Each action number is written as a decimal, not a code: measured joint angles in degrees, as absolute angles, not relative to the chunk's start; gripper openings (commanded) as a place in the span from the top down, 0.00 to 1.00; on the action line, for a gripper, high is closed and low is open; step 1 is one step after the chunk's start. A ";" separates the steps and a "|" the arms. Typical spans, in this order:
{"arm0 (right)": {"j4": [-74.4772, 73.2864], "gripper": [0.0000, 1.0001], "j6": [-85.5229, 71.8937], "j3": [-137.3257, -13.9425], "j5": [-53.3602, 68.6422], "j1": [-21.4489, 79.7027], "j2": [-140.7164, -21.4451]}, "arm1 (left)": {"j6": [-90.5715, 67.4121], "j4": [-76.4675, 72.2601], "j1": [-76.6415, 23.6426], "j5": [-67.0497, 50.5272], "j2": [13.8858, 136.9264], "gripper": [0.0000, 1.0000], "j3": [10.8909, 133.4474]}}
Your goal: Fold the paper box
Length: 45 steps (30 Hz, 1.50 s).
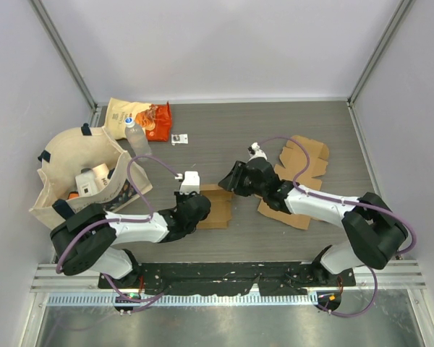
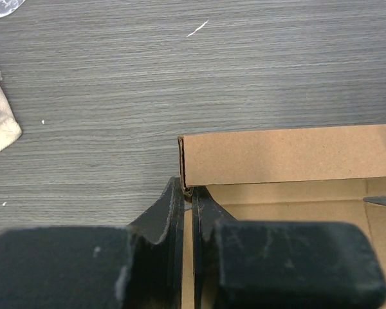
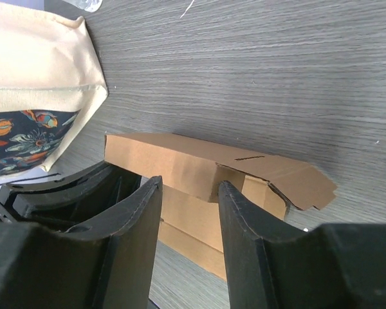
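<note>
The brown paper box (image 1: 218,210) lies partly folded in the middle of the table, one long wall (image 2: 289,154) standing up. My left gripper (image 1: 201,208) is at the box's left end, shut on the thin side wall at the corner (image 2: 188,190). From the right my right gripper (image 1: 229,181) reaches in. It is open, its fingers (image 3: 141,219) apart just in front of the raised wall and loose flap (image 3: 289,183), with nothing gripped between them.
A flat cardboard blank (image 1: 301,170) lies under the right arm. A cream tote bag (image 1: 72,170) with items inside stands at the left, its corner (image 3: 45,64) near the box. A snack bag (image 1: 141,116), a water bottle (image 1: 135,136) and a small white tag (image 1: 179,139) lie behind.
</note>
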<state>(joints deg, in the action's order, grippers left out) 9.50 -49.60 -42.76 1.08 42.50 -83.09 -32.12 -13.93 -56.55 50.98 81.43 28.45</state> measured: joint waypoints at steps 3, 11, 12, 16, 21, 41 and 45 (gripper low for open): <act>9.13 0.53 -49.82 -42.78 0.23 42.24 -83.20 | -32.51 -13.80 -56.55 50.87 81.32 1.00 28.47; 9.52 0.63 -51.20 -42.33 0.36 42.22 -83.31 | -32.75 -13.76 -56.55 50.46 81.23 1.00 28.47; 10.39 0.65 -51.79 -42.02 0.71 42.24 -83.33 | -32.84 -13.69 -56.55 50.46 81.23 1.00 28.47; 14.31 0.81 -55.09 -40.47 1.93 41.56 -83.85 | -33.17 -13.13 -56.49 50.54 80.60 1.00 28.45; 21.04 0.99 -61.67 -37.52 2.61 40.40 -85.08 | -34.35 -12.67 -56.25 50.61 80.09 1.00 28.29; 3.92 0.41 -42.94 -34.17 1.98 39.55 -61.39 | -46.13 0.78 -56.25 50.24 69.97 1.00 32.23; 4.16 0.40 -43.70 -29.95 2.68 37.80 -57.45 | -46.81 2.09 -56.23 49.08 64.23 1.00 32.25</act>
<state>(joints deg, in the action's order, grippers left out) 4.16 -43.70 -29.95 2.68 37.80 -57.45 -46.81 2.09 -56.23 49.08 64.23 32.25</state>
